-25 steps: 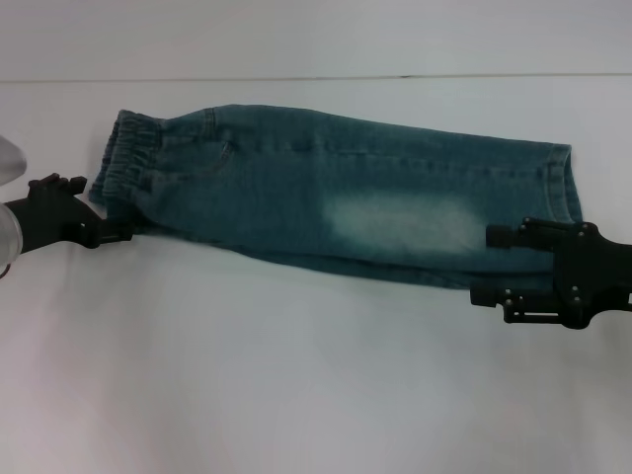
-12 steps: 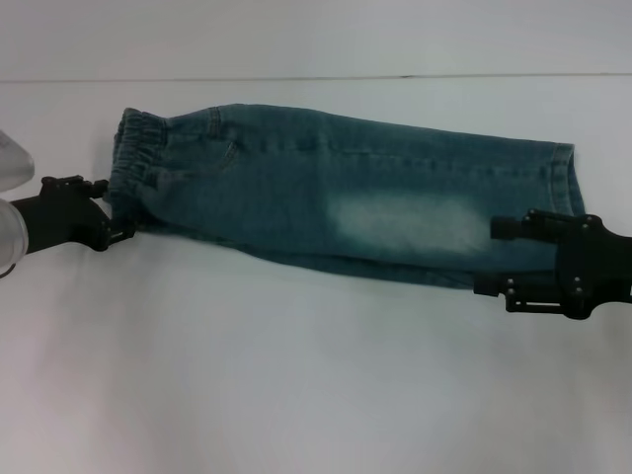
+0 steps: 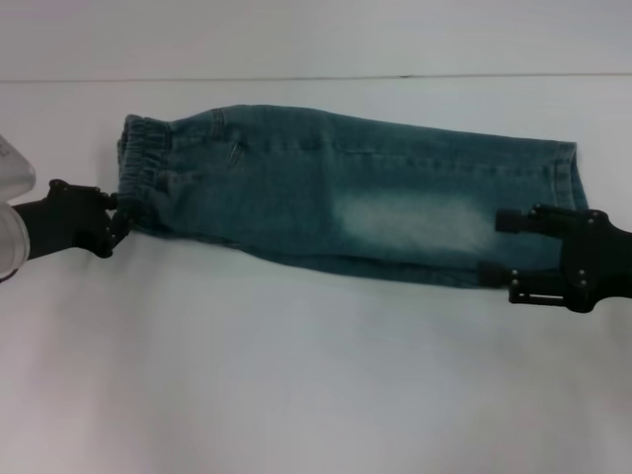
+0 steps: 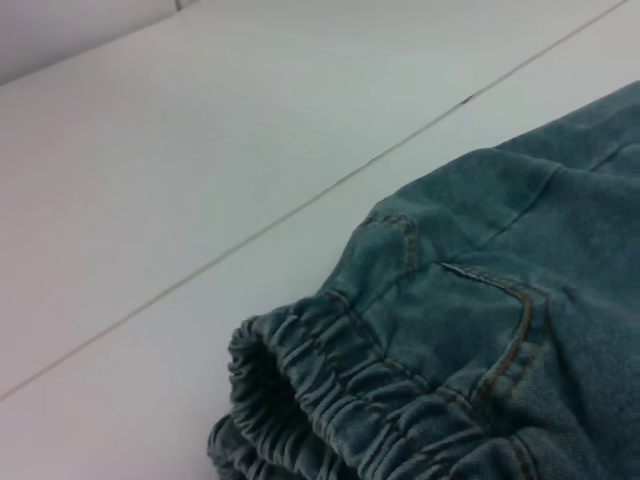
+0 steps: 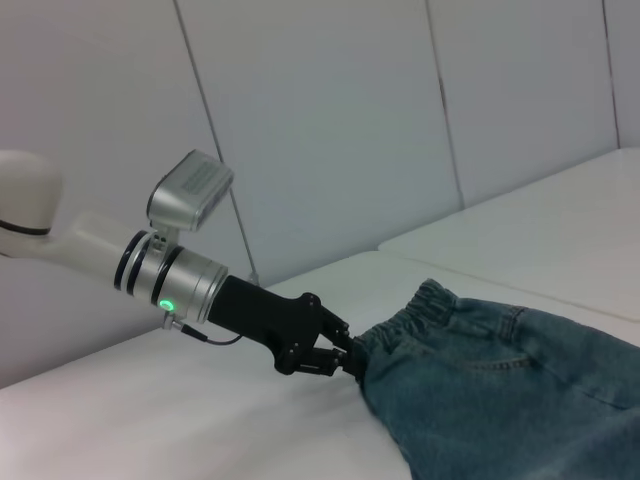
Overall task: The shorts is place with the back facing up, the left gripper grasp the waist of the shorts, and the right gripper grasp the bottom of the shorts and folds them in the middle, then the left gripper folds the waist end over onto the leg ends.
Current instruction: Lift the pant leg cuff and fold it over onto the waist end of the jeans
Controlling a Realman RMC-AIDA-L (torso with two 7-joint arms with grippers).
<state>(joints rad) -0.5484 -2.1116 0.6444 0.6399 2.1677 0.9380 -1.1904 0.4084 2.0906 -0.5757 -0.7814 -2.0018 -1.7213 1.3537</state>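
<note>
The shorts (image 3: pixel 326 193) lie folded lengthwise into a long band across the white table, waist to the left and leg ends to the right. My left gripper (image 3: pixel 118 222) is closing on the near corner of the ruffled waist (image 3: pixel 141 168). The right wrist view shows that black claw (image 5: pixel 345 358) at the waist (image 5: pixel 425 300). The left wrist view shows only the waist (image 4: pixel 320 400) and a pocket seam. My right gripper (image 3: pixel 499 247) is open, its two fingers spread over the near part of the bottom of the shorts (image 3: pixel 563 173), beside a pale bleached patch (image 3: pixel 415 222).
The white table (image 3: pixel 296 375) stretches bare in front of the shorts. A thin seam line (image 3: pixel 296 77) runs across it behind them. A pale panelled wall (image 5: pixel 330 120) stands beyond the table's left side.
The waist end has shifted right with my left gripper still on it. My right gripper has barely moved at the leg ends.
</note>
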